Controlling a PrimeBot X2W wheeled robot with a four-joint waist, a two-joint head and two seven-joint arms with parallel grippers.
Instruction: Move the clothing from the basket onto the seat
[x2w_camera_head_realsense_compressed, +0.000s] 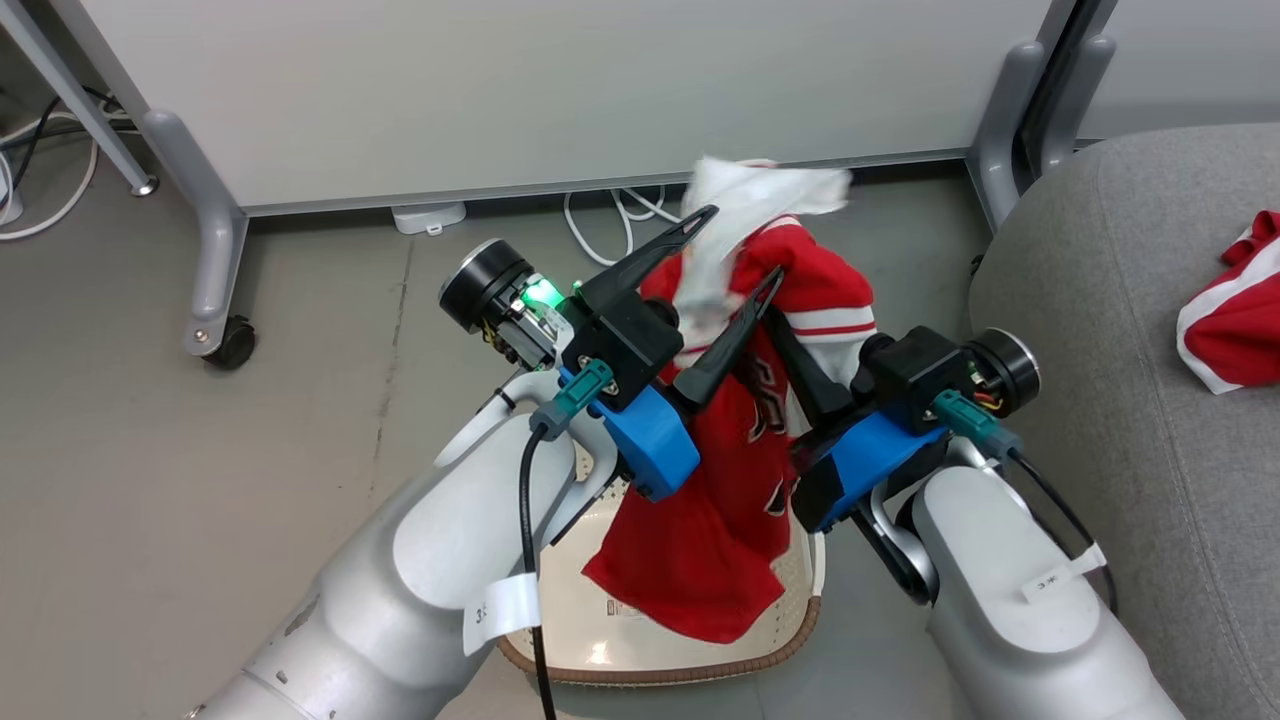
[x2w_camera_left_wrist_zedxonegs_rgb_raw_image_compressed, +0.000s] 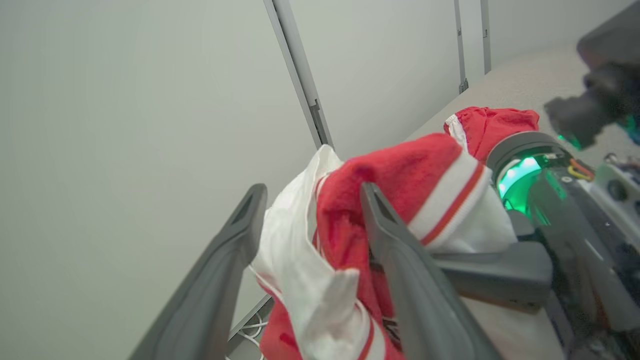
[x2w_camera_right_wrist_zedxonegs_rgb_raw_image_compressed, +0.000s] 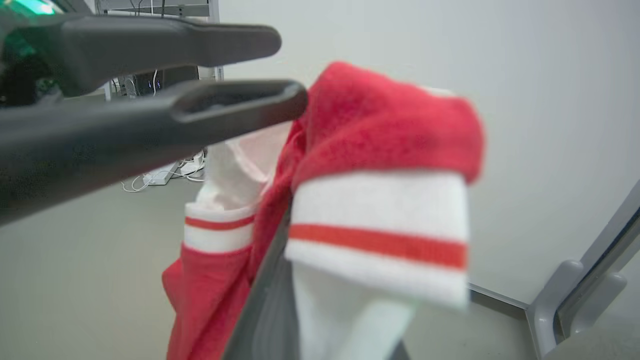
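Observation:
A red garment (x2w_camera_head_realsense_compressed: 730, 500) with white trim and dark lettering hangs in the air above the cream basket (x2w_camera_head_realsense_compressed: 700, 668), its lower hem dangling into it. My right gripper (x2w_camera_head_realsense_compressed: 792, 352) is shut on its upper part, and the striped cuff (x2w_camera_right_wrist_zedxonegs_rgb_raw_image_compressed: 380, 240) drapes over the fingers (x2w_camera_right_wrist_zedxonegs_rgb_raw_image_compressed: 267, 295). The left gripper (x2w_camera_head_realsense_compressed: 740, 245) stands open beside it; white fabric (x2w_camera_left_wrist_zedxonegs_rgb_raw_image_compressed: 295, 250) lies loosely between its spread fingers (x2w_camera_left_wrist_zedxonegs_rgb_raw_image_compressed: 225, 265). A second red garment (x2w_camera_head_realsense_compressed: 1235, 320) lies on the grey seat (x2w_camera_head_realsense_compressed: 1100, 320) at the right, also seen in the left wrist view (x2w_camera_left_wrist_zedxonegs_rgb_raw_image_compressed: 495, 125).
A white partition panel (x2w_camera_head_realsense_compressed: 550, 90) on grey wheeled legs (x2w_camera_head_realsense_compressed: 215, 270) stands behind the basket, with white cables (x2w_camera_head_realsense_compressed: 620, 215) on the floor under it. Grey floor (x2w_camera_head_realsense_compressed: 200, 480) stretches to the left. The seat's rounded edge lies close to my right forearm (x2w_camera_head_realsense_compressed: 1010, 590).

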